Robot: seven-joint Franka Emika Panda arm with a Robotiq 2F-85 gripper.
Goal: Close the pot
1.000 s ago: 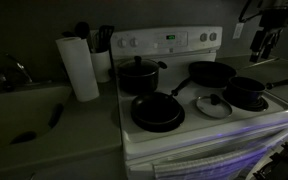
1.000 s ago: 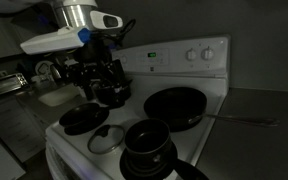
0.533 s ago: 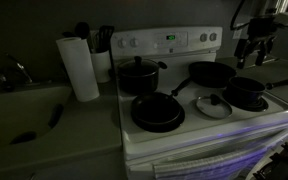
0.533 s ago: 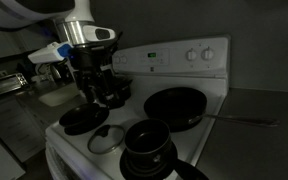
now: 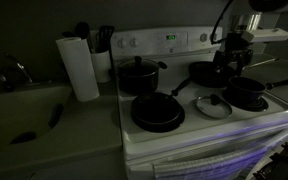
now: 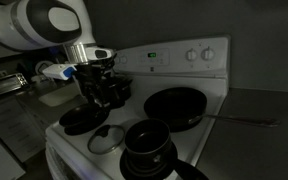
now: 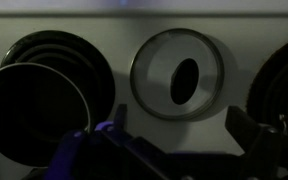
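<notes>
The pot [image 5: 246, 94] is a small black saucepan on the stove's front right burner, open, with its long handle pointing right; it also shows in an exterior view [image 6: 149, 140]. The round glass lid [image 5: 214, 104] with a black knob lies flat on the stove top beside it, seen in both exterior views [image 6: 107, 139] and from straight above in the wrist view [image 7: 177, 70]. My gripper [image 5: 235, 60] hangs above the lid, open and empty, in both exterior views [image 6: 96, 92]. Its two fingers [image 7: 182, 135] frame the lid's near edge.
A taller two-handled pot [image 5: 139, 75] stands at the back left. A wide frying pan [image 5: 157, 112] is at the front left and another [image 5: 212, 72] at the back right. A paper towel roll [image 5: 81, 68] stands left of the stove. Dark pans flank the lid in the wrist view.
My gripper has moved from the far upper right in over the stove and come lower, now hanging above the lid. The pots and lid have not moved.
</notes>
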